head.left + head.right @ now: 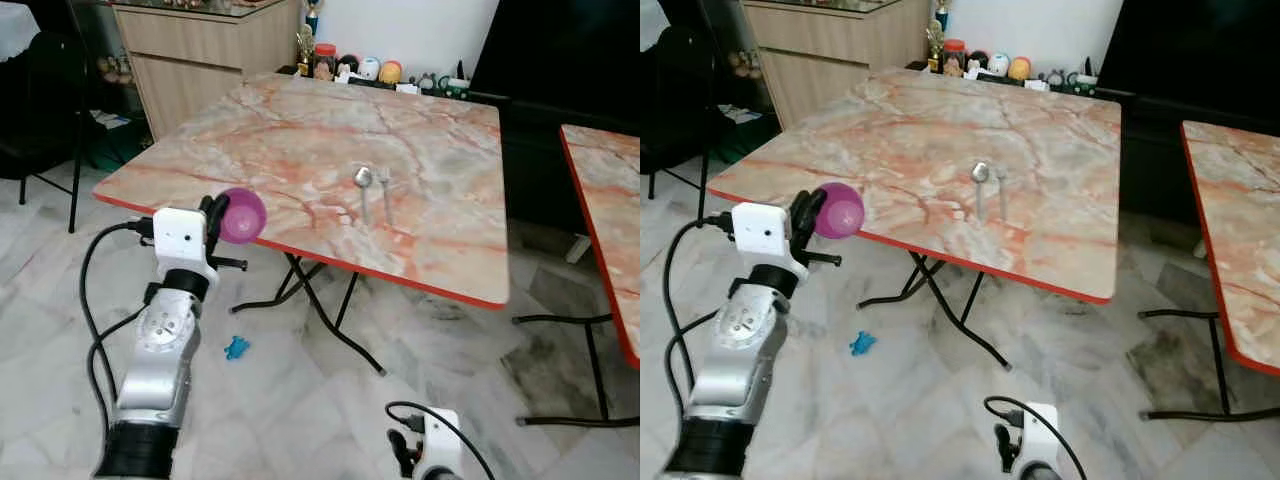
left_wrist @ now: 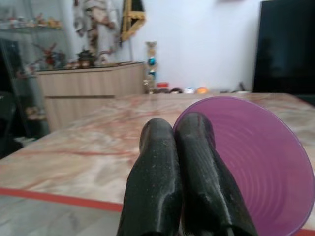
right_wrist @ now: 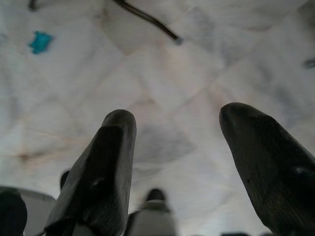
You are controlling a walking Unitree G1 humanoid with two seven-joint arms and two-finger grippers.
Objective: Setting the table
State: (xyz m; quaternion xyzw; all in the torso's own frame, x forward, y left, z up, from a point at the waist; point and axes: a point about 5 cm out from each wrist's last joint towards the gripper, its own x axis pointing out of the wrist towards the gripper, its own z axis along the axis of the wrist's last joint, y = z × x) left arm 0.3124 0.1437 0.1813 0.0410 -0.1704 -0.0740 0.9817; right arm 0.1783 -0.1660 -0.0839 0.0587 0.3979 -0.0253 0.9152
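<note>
Table (image 1: pixel 300 130): a square folding table with a pink-orange marble pattern and a red edge, standing on black crossed legs over a pale marble floor (image 1: pixel 300 400).
Second table (image 1: pixel 610 200): same pattern, to the robot's right, well apart from the first.
Sideboard (image 1: pixel 200 50): light wood, behind the table's far left corner.
Left arm: raised at the table's near left edge, silver with a white wrist block.
Left gripper (image 2: pixel 179 140): the two black fingers are pressed together, pinching the rim of the purple bowl.
Purple bowl (image 1: pixel 242 214): held tipped on its side at the table's near edge, its open mouth facing the wrist camera.
Right gripper (image 3: pixel 179 123): hangs low over the floor, fingers spread wide, holding nothing.
Spoon (image 1: pixel 363 185): lies on the table toward the near right part.
Fork (image 1: pixel 386 192): just beside the spoon, on its right, parallel to it.
Blue scrap (image 1: pixel 236 347): small, on the floor under the table's near edge.
</note>
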